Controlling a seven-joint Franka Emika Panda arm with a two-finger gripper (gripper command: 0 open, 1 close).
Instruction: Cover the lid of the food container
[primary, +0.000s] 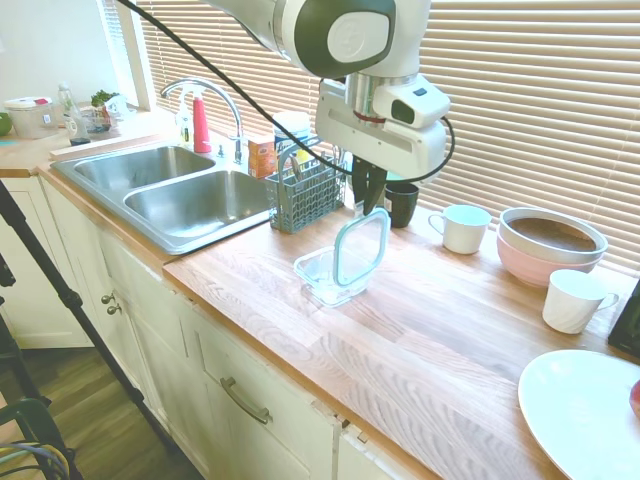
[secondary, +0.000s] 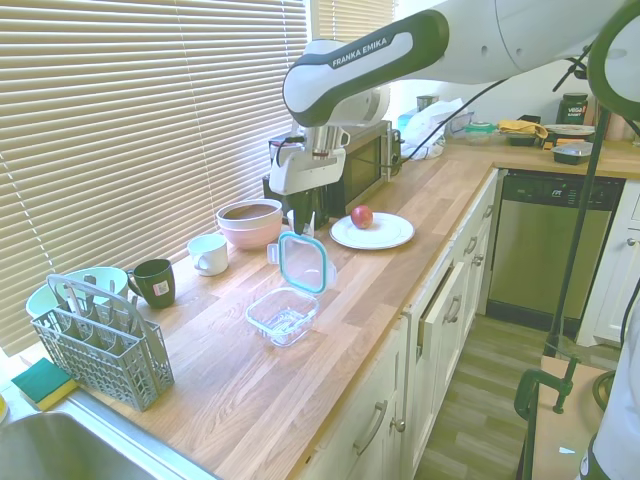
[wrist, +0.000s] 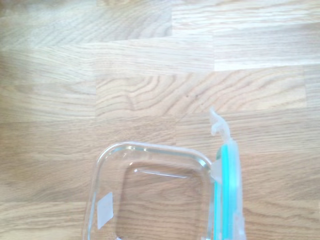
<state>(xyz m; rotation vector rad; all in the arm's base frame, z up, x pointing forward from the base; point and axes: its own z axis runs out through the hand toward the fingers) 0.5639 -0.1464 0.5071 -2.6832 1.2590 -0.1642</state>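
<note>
The lid (primary: 360, 248) (secondary: 303, 262), clear with a teal rim, stands on edge and tilted, its lower edge at the far rim of the food container (primary: 322, 277) (secondary: 283, 315). The clear container sits open on the wooden counter. My gripper (primary: 372, 205) (secondary: 306, 228) hangs straight above and is shut on the lid's top edge. In the wrist view the container (wrist: 150, 195) lies below, with the lid (wrist: 227, 200) seen edge-on beside it.
A grey cutlery basket (primary: 305, 195) and a dark mug (primary: 402, 203) stand just behind. To the right are a white cup (primary: 465, 228), a pink bowl (primary: 550, 250), another cup (primary: 575, 300) and a white plate (primary: 580, 410). The sink (primary: 180, 195) lies left.
</note>
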